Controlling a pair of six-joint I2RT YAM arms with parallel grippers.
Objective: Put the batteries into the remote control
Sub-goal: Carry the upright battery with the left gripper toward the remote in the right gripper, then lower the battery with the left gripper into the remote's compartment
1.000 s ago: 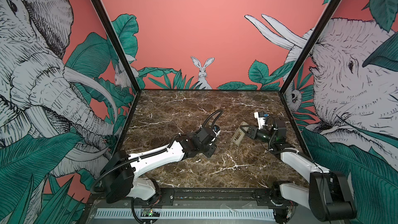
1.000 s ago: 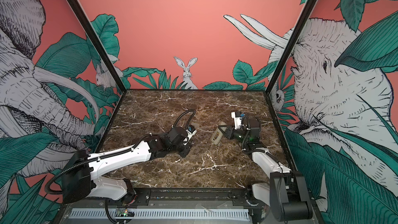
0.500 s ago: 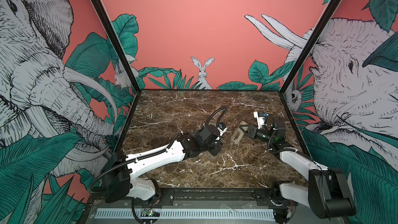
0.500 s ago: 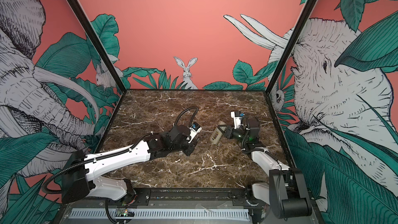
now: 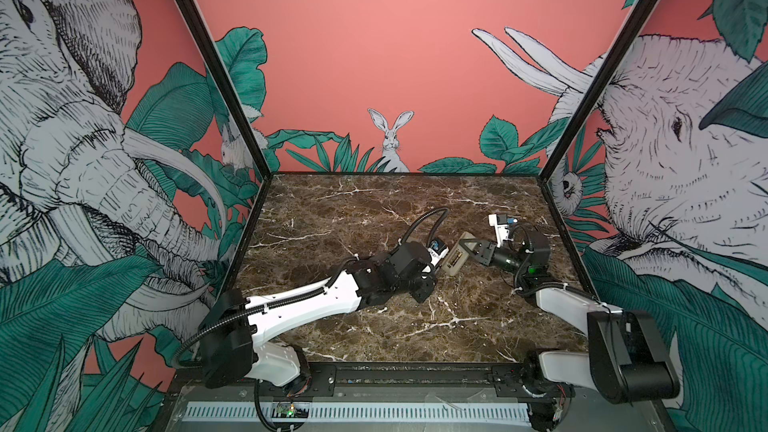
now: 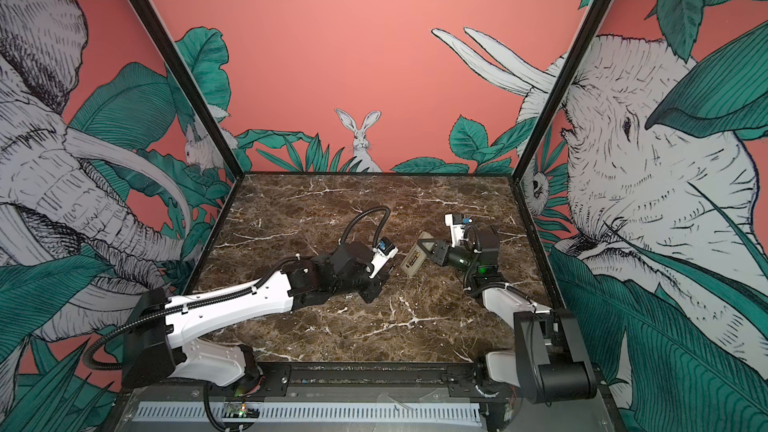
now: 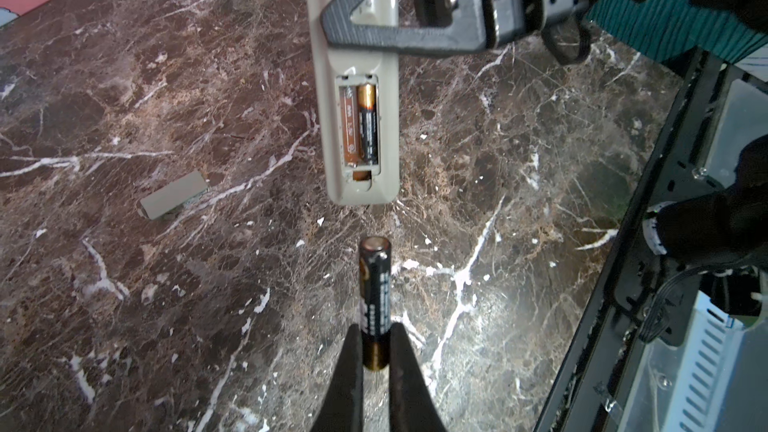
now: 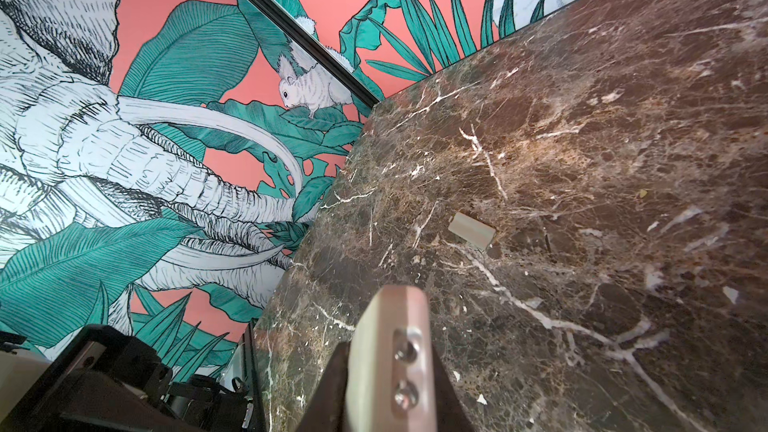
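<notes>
My right gripper [image 8: 388, 371] clamps the remote [image 7: 361, 195], open back out, so my left gripper [image 7: 376, 338], pinching a battery [image 7: 376, 280], can insert it

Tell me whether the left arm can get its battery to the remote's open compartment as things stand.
Probably yes. The left gripper, shut on a battery, points it at the remote control, which the right gripper holds with the open compartment facing it. Nothing lies between, and one slot looks free.
</notes>
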